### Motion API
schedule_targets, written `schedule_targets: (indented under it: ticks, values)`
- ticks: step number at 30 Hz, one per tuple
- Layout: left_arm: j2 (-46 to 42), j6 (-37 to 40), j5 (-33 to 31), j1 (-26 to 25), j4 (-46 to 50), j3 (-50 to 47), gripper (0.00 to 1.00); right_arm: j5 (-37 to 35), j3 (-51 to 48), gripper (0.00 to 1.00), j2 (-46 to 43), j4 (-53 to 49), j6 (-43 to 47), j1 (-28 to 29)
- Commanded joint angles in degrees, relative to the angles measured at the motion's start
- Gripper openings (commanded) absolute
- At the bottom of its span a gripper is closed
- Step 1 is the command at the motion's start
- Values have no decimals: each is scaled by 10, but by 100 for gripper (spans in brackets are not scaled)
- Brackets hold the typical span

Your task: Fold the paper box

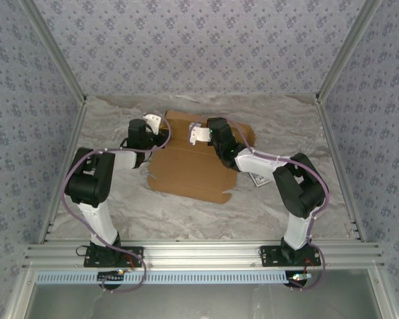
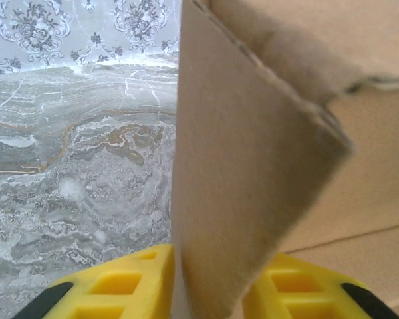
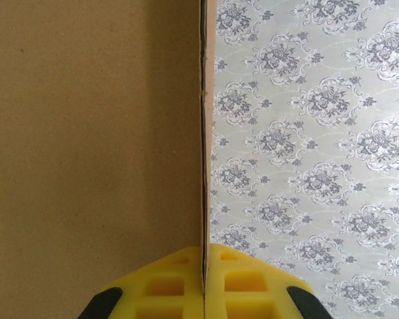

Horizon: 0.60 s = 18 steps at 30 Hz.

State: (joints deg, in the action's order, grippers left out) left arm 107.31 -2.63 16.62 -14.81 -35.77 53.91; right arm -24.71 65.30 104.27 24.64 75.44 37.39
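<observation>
The paper box (image 1: pixel 186 166) is a brown cardboard sheet lying mid-table, with its far flaps raised. My left gripper (image 1: pixel 153 123) is at its far left corner. In the left wrist view a bent flap of the paper box (image 2: pixel 239 166) stands upright between the yellow fingers, and the left gripper (image 2: pixel 209 266) is part open around it. My right gripper (image 1: pixel 198 131) is at the far edge, right of centre. In the right wrist view the right gripper (image 3: pixel 203 256) pinches the thin edge of an upright panel of the paper box (image 3: pixel 93 133), with the fingers pressed together.
A small dark white-bordered card (image 1: pixel 258 178) lies on the marble table (image 1: pixel 120 212), half under the right forearm. Patterned walls enclose the back and both sides. An aluminium rail (image 1: pixel 199 252) runs along the near edge.
</observation>
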Motion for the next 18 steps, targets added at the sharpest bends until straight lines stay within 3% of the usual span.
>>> schedule_targets:
  ticks: [1, 12, 18]
  values:
    - [6, 10, -1, -5, -16, 25, 35, 3, 12, 0, 10, -24, -6, 1]
    - [9, 18, -5, -6, -24, 27, 19, 3, 13, 0, 13, -24, -6, 1]
    - [-2, 43, -44, -18, -19, 18, 8, 2, 15, 0, 13, -25, -7, 2]
